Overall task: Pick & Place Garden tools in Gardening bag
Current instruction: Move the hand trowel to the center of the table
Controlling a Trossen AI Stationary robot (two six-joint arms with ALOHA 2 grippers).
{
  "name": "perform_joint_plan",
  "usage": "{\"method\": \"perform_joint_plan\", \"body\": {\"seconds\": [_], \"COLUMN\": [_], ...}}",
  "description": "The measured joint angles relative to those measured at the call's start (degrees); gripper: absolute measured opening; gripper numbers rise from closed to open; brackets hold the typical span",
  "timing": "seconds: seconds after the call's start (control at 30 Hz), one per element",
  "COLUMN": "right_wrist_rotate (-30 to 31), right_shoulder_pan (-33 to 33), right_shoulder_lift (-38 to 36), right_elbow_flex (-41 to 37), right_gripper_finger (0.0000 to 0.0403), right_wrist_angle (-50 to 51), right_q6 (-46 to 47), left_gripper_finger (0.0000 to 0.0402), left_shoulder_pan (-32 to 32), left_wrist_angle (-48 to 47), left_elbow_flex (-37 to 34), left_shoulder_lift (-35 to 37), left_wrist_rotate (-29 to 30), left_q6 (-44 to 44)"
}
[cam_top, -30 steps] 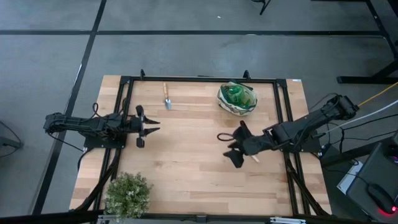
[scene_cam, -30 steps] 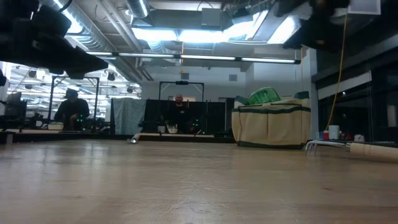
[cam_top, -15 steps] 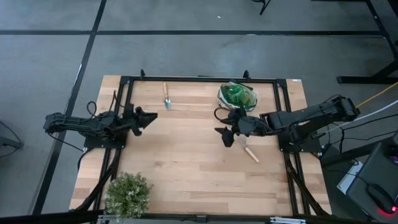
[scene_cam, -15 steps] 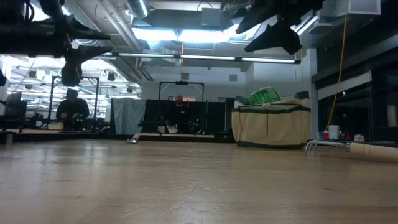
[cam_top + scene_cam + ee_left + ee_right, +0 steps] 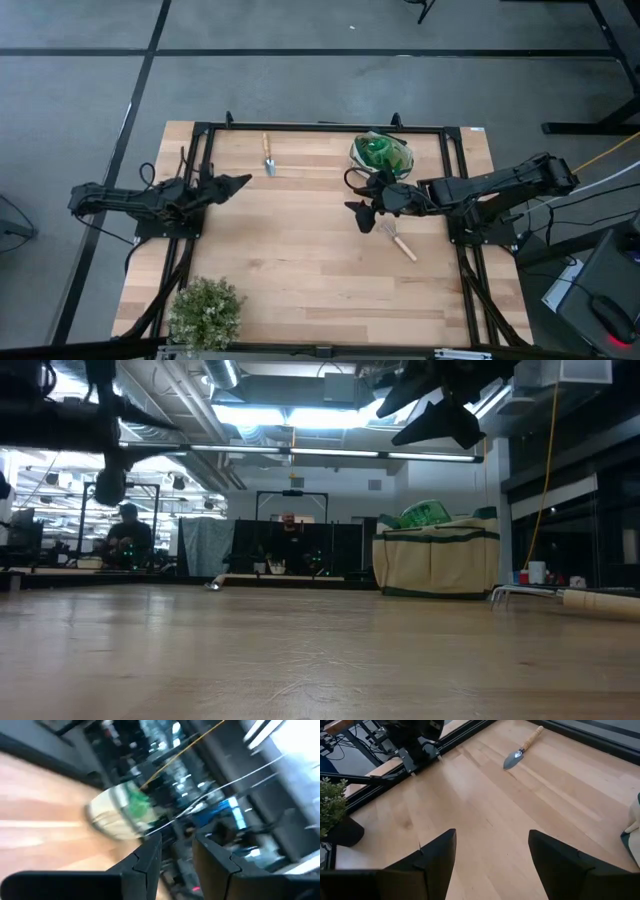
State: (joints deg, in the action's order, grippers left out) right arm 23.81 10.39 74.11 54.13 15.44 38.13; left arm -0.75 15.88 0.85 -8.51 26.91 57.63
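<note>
High view, bag: dark green and cream fabric gardening bag [image 5: 381, 158] at table's far edge.
Rake: wooden-handled pronged rake [image 5: 398, 240] beside empty, spread right gripper [image 5: 362, 210].
Left gripper [image 5: 236, 183]: fingers parted, empty.
Trowel: wooden-handled metal trowel [image 5: 268, 155] far side.

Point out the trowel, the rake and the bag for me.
trowel [image 5: 268, 155]: high view, on the handle near the blade.
rake [image 5: 401, 243]: high view, on the wooden handle.
bag [image 5: 437, 563]: low view, on the cream side panel.
</note>
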Motion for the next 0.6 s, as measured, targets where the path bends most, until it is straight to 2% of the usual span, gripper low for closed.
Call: {"method": "perform_joint_plan", "body": {"seconds": [0.13,0.3,0.47,0.6], "right_wrist_rotate": [0.02,0.04,0.15,0.14], "right_shoulder_pan": [-0.04,-1.18,-2.63,-3.31], "right_shoulder_lift": [0.0,0.0,0.0,0.0], "right_elbow_flex": [0.0,0.0,0.0,0.0], "right_gripper_finger": [0.0252,0.0252,0.0252,0.0252], "right_wrist_angle": [-0.29,-0.32,-0.73,-2.07], "right_q6": [-0.01,-0.02,-0.02,-0.02], "left_gripper_finger": [0.0106,0.0106,0.0106,0.0106], "left_shoulder_pan": [2.01,5.74,13.01,21.11], "left_wrist_angle": [-11.02,-20.69,-28.53,-31.71], "left_elbow_flex": [3.01,9.22,17.16,24.67], "left_shoulder_lift": [-4.52,-14.06,-24.58,-33.68], "left_wrist_rotate": [-1.92,-2.34,-1.5,-7.95], "left_q6": [1.24,-1.12,0.81,-3.23]}}
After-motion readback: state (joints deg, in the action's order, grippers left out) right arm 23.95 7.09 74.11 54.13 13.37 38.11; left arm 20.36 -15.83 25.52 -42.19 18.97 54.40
